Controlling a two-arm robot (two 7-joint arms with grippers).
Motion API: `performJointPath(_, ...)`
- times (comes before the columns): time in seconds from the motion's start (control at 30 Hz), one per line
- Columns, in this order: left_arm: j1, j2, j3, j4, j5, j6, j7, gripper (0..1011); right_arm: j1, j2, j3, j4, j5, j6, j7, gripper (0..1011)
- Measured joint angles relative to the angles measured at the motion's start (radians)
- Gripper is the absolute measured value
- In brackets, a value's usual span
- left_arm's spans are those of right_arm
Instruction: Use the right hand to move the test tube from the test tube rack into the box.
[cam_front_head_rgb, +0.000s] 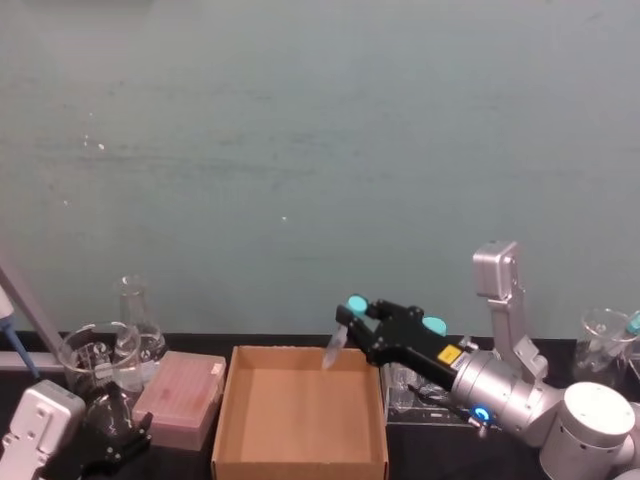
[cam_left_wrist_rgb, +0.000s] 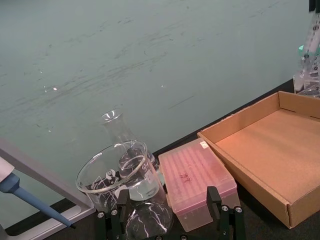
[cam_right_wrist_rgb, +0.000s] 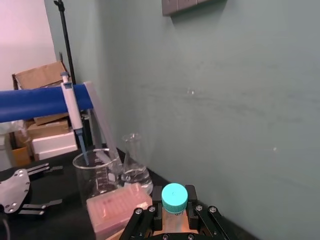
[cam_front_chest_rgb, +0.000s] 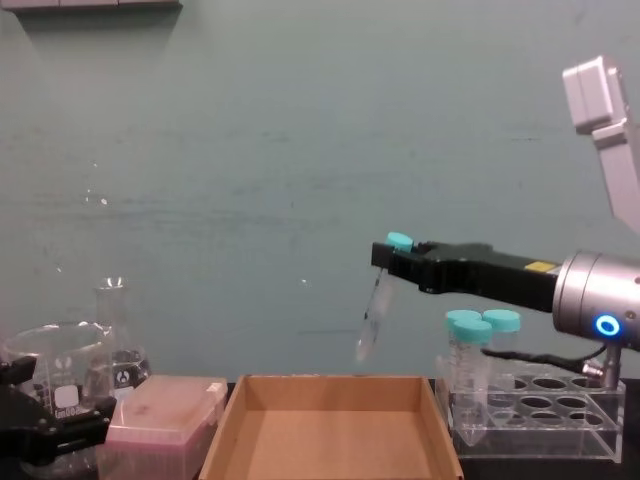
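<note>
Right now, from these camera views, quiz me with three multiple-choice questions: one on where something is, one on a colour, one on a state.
1. Where is the test tube?
A) lying inside the cardboard box
B) hanging in the air above the cardboard box
C) standing upright beside the cardboard box

2. What colour is its screw cap?
A) teal
B) red
C) white

3. How is the right gripper?
A) open and empty
B) open around the test tube
C) shut on the test tube

Answers: 1 B, the chest view shows it tilted, tip down, clear of the box. 2 A, the cap shows teal at the gripper. 3 C, the fingers clamp it just under the cap.
</note>
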Motion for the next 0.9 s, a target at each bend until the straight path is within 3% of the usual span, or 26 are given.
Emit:
performJointPath(0.27, 0.0, 0.0, 0.0, 0.0, 0.0, 0.0, 0.0, 1000, 0.018, -0.001, -0.028, 0.04, 0.022, 0.05, 0.017, 268)
performJointPath(0.6, 0.0, 0.0, 0.0, 0.0, 0.0, 0.0, 0.0, 1000, 0.018, -0.002, -0.026, 0.04, 0.022, 0.05, 0.017, 287)
performJointPath(0.9, 0.0, 0.0, 0.0, 0.0, 0.0, 0.0, 0.0, 1000, 0.016, -0.002, -0.023, 0.037, 0.022, 0.047, 0.016, 567)
